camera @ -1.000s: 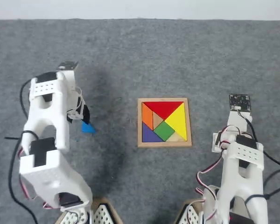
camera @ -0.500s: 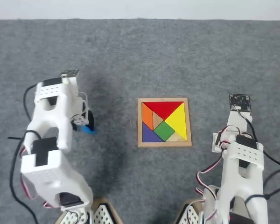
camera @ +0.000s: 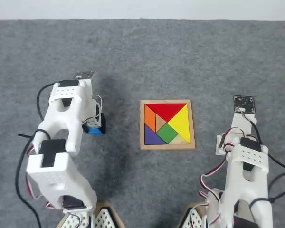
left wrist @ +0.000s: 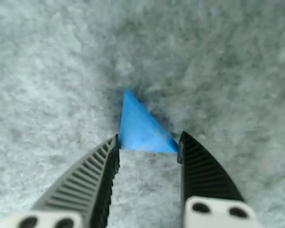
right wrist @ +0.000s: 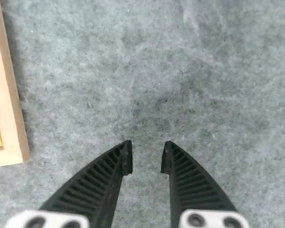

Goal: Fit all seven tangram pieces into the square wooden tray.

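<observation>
left arm (camera: 64, 121) has swung toward the tray (camera: 167, 101), with the one blue triangle (left wrist: 140, 130) still on the table. left gripper (left wrist: 148, 142) is half open around that triangle: the base is between the two jaw tips and the point juts ahead of them. five coloured pieces (camera: 167, 110) lie in the one tray. right gripper (right wrist: 146, 156) stands narrowly parted, holding nothing, with the tray rim off to one side of its jaws.
</observation>
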`<state>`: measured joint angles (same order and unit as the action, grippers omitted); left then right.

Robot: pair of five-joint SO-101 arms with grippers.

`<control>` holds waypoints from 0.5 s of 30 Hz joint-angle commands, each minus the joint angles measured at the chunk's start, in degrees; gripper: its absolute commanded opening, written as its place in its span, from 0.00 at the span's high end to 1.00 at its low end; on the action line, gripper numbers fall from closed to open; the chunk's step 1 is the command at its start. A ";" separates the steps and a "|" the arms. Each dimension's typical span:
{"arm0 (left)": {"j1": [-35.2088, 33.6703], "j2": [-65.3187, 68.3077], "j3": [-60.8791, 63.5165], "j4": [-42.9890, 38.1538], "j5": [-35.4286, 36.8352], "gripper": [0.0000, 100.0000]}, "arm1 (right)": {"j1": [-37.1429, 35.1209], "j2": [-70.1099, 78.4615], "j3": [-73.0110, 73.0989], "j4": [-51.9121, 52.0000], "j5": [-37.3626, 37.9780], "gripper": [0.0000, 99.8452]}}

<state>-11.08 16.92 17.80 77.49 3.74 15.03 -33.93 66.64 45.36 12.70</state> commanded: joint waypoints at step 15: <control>0.44 -0.97 3.47 -7.56 -0.62 0.85 | -0.48 -2.51 -0.53 -1.01 0.70 0.87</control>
<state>-10.99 16.75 21.14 74.15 5.67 15.03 -33.93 66.64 45.36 12.70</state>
